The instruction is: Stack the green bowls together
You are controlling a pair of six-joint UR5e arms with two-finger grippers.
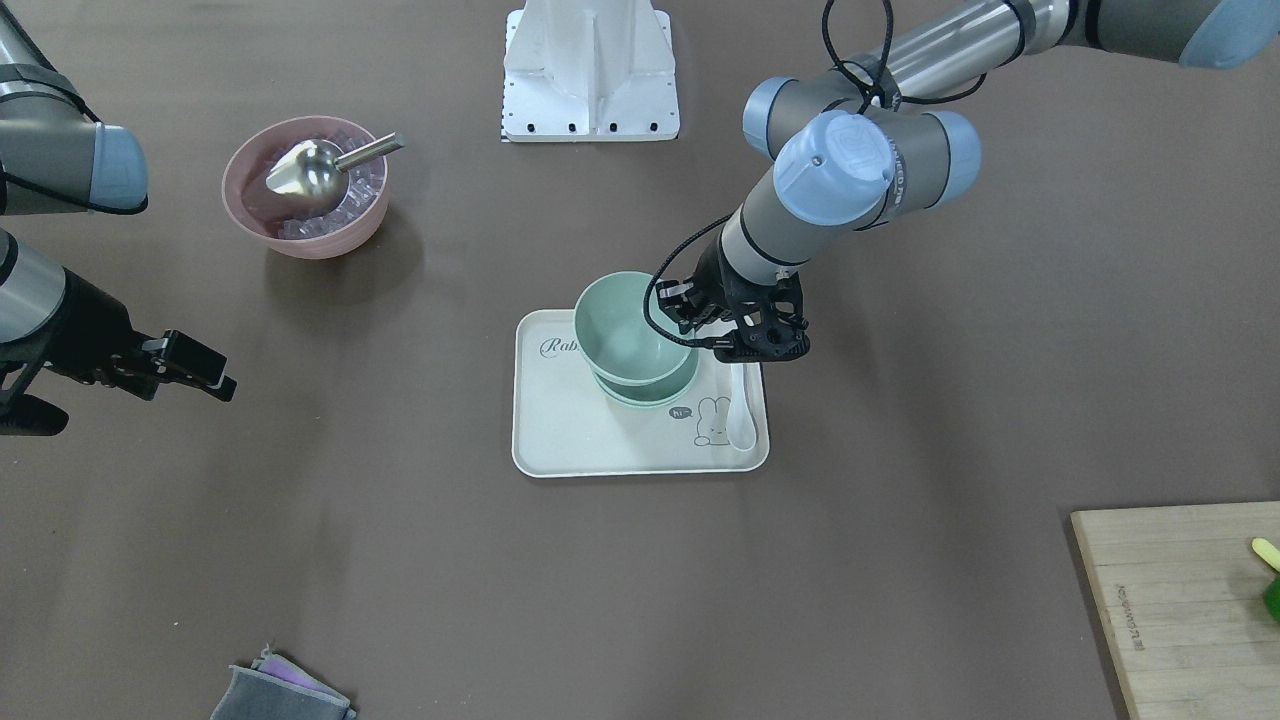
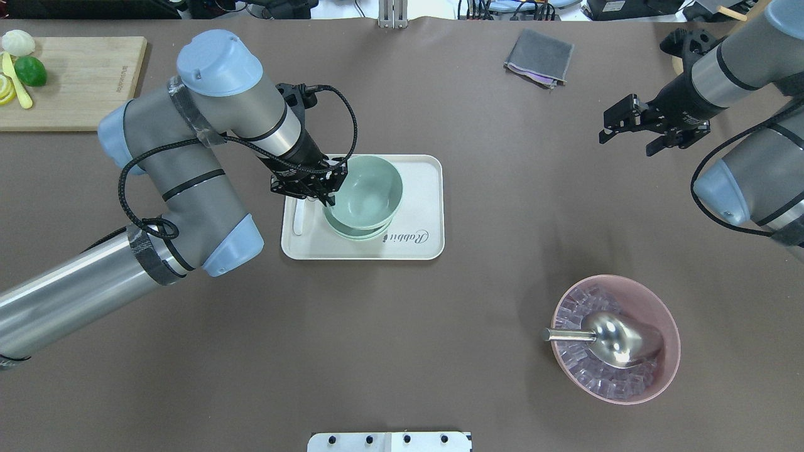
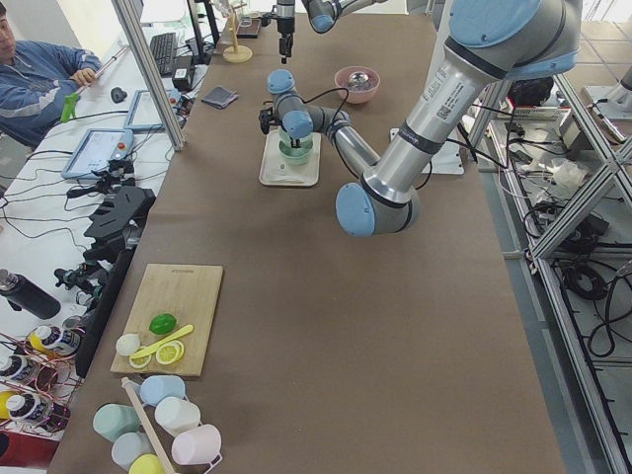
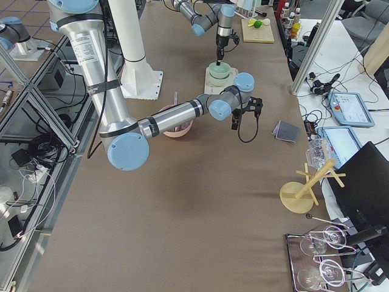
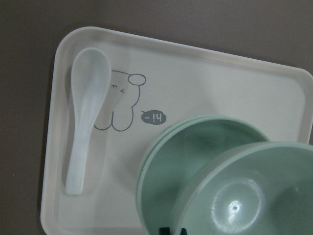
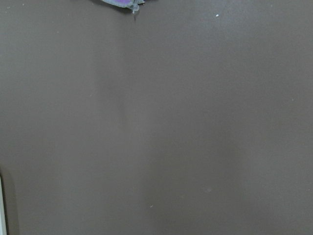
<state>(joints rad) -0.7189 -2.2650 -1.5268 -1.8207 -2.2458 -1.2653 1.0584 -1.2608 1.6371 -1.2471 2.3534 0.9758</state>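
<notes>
Brown matte desk. At its centre, a cream tray carries the green bowls. Left pincer is clamped on the rim of the top bowl, held tilted over the two below. White spoon lies beside. Right pincer hangs well apart, fingers spread. Pink bowl, cutting board and grey cloth lie further out. Operator sits at a side bench.

You can count the green bowls: two rims show below the top one. The left gripper shows only fingertip ends at its wrist view's bottom edge; the cloth is cropped in the right wrist view.
</notes>
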